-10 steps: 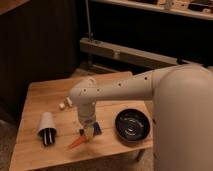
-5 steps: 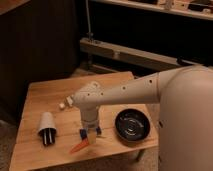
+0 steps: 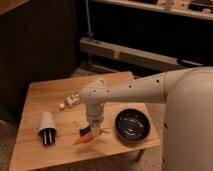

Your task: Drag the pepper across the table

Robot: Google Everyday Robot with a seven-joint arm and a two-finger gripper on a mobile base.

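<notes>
**One light pepper, held at its thick end, lower centre of frame**

One small orange pepper [image 3: 81, 140] is held above the front part of the tabletop [image 3: 45, 95], low and centre in the frame, with its taper pointing lower left. The tool [image 3: 94, 132] stands directly over its thicker end with the fingers partly closed. It appears to be pinching that end, though the contact itself is hard to make out.

The pepper is probably light and fairly stiff, with a smooth skin that could slip or pivot if held only at the tip. The thick end is the better place to hold it. Lowered against the planks, it should drag easily on the wood.

A small blue piece [image 3: 84, 131] sits just beside the tool. A black bowl [image 3: 132, 125] is close on the right and would block a drag that way. A white cup [image 3: 46, 125] lies on its side at lower left, well apart from the pepper. A small white packet [image 3: 72, 100] lies further back, above the tool.
</notes>
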